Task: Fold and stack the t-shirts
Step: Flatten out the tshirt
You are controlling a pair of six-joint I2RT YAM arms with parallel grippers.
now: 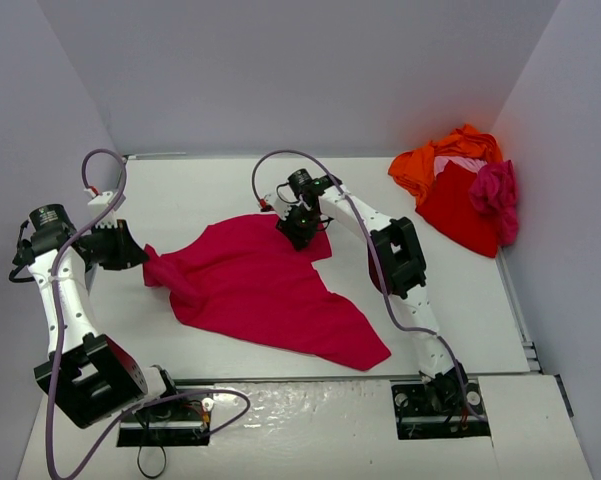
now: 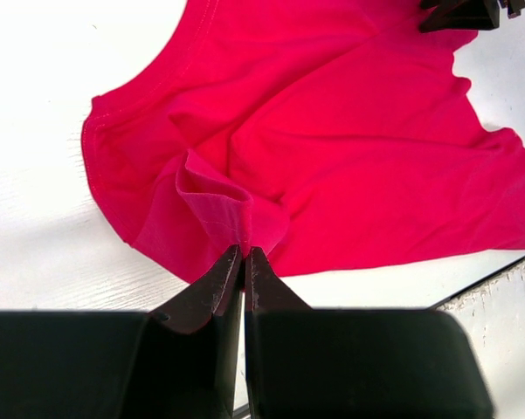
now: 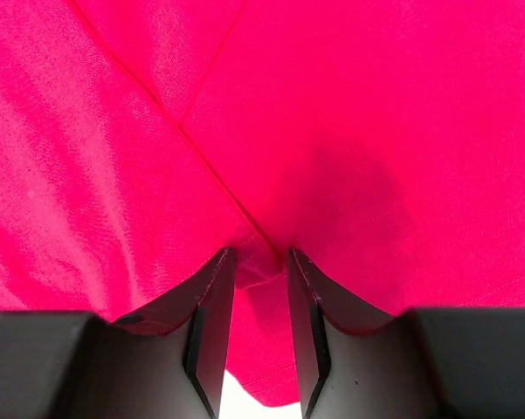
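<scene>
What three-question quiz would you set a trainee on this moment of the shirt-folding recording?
1. True or false: the left gripper is shut on a fold of the crimson shirt.
2. Multiple choice: where on the table does the pile of other shirts lie? A) near left corner; B) far right corner; C) under the crimson shirt.
3. Short answer: which arm's gripper stands at the crimson shirt's far edge, with a ridge of cloth between its jaws?

Key: 1 true; 2 B; 3 the right gripper.
</scene>
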